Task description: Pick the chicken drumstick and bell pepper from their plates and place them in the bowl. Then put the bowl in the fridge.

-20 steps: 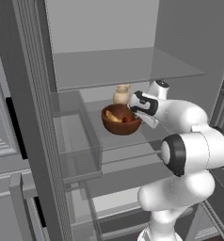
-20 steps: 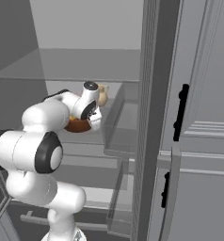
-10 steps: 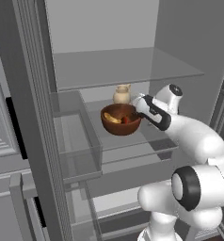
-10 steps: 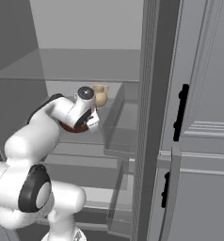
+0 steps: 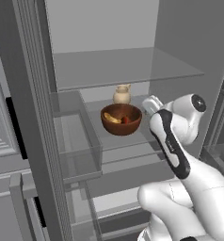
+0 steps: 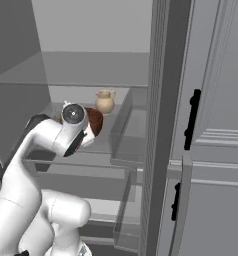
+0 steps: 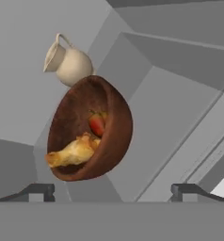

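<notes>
1. Left base view: the deep round reddish-brown wooden bowl (image 5: 121, 119) is seen resting on a translucent glass shelf (image 5: 132, 141) of the tall grey fridge (image 5: 109, 28), with the golden-tan chicken drumstick (image 5: 112, 118) and the small red bell pepper (image 5: 126, 119) inside it. A small cream ceramic jug (image 5: 122, 94) stands just behind the bowl. The white arm's two-finger gripper (image 5: 150, 105) is placed just beside the bowl's right rim. A careless sideways swing of the wrist here could, it is judged, clip that rim and shove the bowl into the jug.

2. Right base view: the bowl (image 6: 95, 121) is largely hidden behind the arm's wrist, with the jug (image 6: 104, 101) just beyond the bowl. The clear door bin (image 6: 122, 135) stands to the right of the bowl. A wide elbow sweep might be caught on that bin.

3. Hand view: the bowl (image 7: 88, 132) is shown free of the spread finger tips (image 7: 37, 190), nothing being pinched, with the drumstick (image 7: 74, 152) and pepper (image 7: 97, 124) inside. The bowl is judged to sit toward the shelf's front, so a nudge could tip it off.
</notes>
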You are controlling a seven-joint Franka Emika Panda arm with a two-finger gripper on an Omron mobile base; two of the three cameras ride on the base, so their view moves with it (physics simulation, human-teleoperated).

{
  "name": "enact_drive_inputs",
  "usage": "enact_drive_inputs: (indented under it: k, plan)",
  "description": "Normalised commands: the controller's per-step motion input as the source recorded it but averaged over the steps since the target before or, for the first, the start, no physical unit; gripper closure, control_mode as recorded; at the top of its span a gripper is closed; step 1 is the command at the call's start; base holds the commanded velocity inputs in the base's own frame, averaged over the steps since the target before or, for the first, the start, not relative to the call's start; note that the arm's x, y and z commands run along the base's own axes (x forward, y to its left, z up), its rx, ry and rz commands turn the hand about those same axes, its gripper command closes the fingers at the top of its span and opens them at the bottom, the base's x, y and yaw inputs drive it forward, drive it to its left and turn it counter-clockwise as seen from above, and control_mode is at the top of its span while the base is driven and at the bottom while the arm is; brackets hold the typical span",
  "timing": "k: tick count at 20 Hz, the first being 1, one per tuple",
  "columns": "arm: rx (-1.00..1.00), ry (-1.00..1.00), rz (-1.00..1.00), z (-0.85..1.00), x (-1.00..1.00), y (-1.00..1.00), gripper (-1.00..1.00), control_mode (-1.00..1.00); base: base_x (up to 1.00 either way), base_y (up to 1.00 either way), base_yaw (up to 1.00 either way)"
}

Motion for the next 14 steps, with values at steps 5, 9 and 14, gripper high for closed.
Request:
enact_drive_inputs:
  k: [5,9,14]
  plan:
    - [-0.03,0.17,0.05,1.00,-1.00,0.01,-1.00,-1.00,0.00,0.00,0.00]
    - [-0.07,0.17,0.12,0.84,-1.00,0.08,-1.00,-1.00,0.00,0.00,0.00]
    - [-0.12,0.05,0.21,0.23,-1.00,0.24,-1.00,-1.00,0.00,0.00,0.00]
